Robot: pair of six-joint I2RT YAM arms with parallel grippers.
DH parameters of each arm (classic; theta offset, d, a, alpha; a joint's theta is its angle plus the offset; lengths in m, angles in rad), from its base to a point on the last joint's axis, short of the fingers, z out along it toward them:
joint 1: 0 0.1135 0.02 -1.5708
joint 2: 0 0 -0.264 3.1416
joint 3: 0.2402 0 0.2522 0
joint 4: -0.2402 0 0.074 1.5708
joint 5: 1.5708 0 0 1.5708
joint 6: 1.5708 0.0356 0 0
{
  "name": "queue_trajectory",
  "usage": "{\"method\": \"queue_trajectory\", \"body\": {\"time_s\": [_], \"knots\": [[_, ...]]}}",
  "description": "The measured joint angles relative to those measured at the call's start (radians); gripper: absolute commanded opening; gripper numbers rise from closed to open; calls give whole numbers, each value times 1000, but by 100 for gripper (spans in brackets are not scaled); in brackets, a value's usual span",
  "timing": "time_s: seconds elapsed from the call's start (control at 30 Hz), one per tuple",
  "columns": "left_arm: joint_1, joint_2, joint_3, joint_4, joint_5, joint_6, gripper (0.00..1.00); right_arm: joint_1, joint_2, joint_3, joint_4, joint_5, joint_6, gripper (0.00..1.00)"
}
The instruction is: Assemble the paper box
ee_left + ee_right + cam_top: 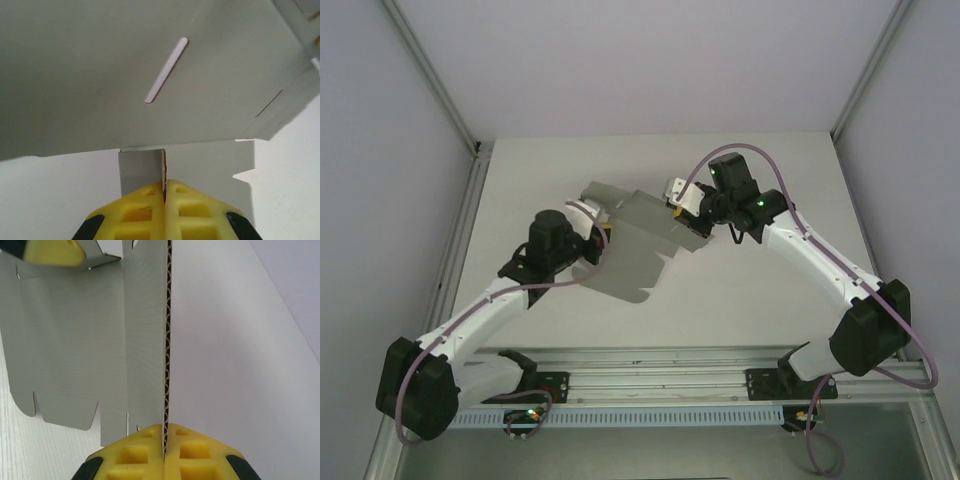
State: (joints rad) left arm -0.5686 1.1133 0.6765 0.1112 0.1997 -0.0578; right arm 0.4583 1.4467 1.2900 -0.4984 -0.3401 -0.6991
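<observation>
paper box (638, 245) is hanging as a flat grey die-cut sheet btwn both arms, mid-surface (760, 300), tilted; can't tell if its lower edge is touching down. L pincer (165, 189) is clamping shut on a small tab at the sheet's left edge, yellow pads (192, 207) pressing either side of the card. R pincer (165, 434) is pinching closed on the opposite edge, w/ the corrugated edge (168, 340) running straight up from btwn its pads. Narrow slot (166, 70) is showing in the panel above the L pincer. Notched flaps (67, 415) are lining one side in R wrist view.
</observation>
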Motion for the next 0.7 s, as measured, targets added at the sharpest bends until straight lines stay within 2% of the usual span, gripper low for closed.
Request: {"method": "queue_trajectory", "body": {"time_s": [0.17, 0.27, 0.37, 0.43, 0.5, 0.6, 0.7], "knots": [[-48, 18, 7, -5, -148, 15, 0, 14, 6, 0, 0, -1, 32, 0], [-130, 134, 78, 0, -276, 26, 0, 22, 8, 0, -4, 14, 59, 0], [-166, 233, 111, 6, -341, 29, 1, 24, 11, -12, -18, 36, 76, 0], [-178, 259, 121, 5, -362, 29, 16, 24, 14, -23, -25, 44, 85, 0], [-181, 266, 123, 6, -365, 26, 20, 24, 15, -24, -22, 46, 95, 0], [-185, 266, 123, 9, -352, 21, 36, 29, 15, -25, -14, 49, 101, 0], [-179, 256, 122, 6, -310, 2, 39, 29, 15, -34, -1, 53, 102, 0]]}}
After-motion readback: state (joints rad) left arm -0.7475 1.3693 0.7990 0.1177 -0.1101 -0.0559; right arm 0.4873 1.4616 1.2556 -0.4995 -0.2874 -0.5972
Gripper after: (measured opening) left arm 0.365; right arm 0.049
